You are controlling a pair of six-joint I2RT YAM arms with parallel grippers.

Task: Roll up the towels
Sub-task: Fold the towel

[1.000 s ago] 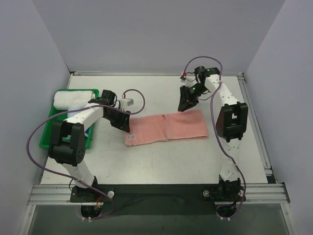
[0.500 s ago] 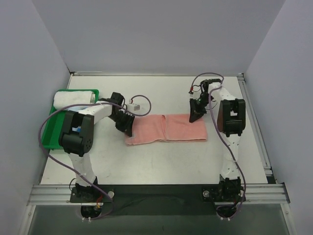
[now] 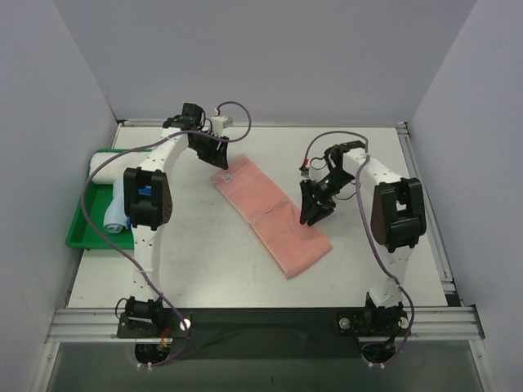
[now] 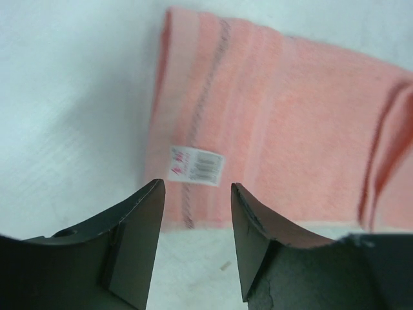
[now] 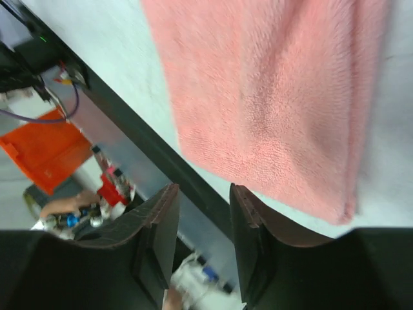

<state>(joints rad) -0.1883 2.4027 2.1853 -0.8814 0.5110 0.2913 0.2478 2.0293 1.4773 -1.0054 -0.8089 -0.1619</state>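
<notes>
The salmon pink towel lies flat as a long strip, slanting from far left to near right across the table. My left gripper is open just above its far end, where a white label shows in the left wrist view between my left gripper's tips. My right gripper is open and empty beside the towel's near right part; the right wrist view shows the towel just beyond my right gripper's tips. The light blue towel lies rolled in the green tray.
The green tray stands at the table's left edge, partly behind the left arm's upper link. Grey walls close the back and both sides. A metal rail runs along the near edge.
The pink towel has swung from lying crosswise to a diagonal. My left gripper moved to the far side with its end; my right gripper moved nearer. The blue roll now lies lengthwise in the tray.
</notes>
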